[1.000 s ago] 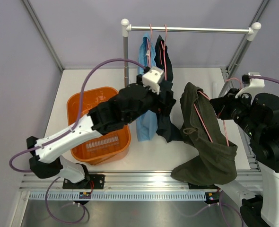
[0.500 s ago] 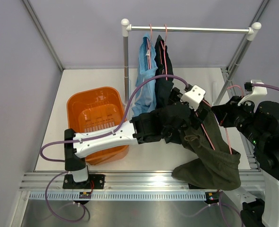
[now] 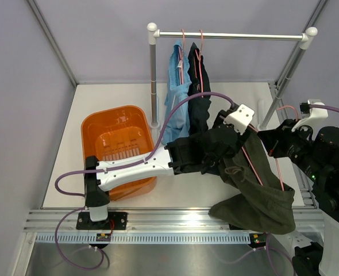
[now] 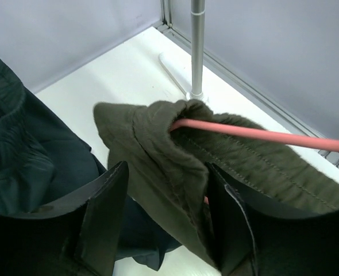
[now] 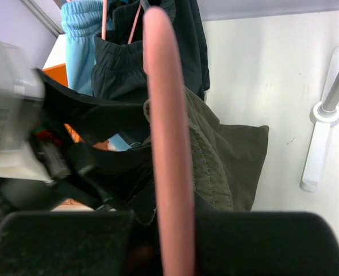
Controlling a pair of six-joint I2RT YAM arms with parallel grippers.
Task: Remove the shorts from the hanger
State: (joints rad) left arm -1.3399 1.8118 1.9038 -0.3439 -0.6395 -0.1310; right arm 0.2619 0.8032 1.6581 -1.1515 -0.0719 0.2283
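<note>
Three shorts (image 3: 261, 192), three hangers (image 5: 166, 144), one basket (image 3: 92, 123), one rack (image 3: 232, 35)
</note>
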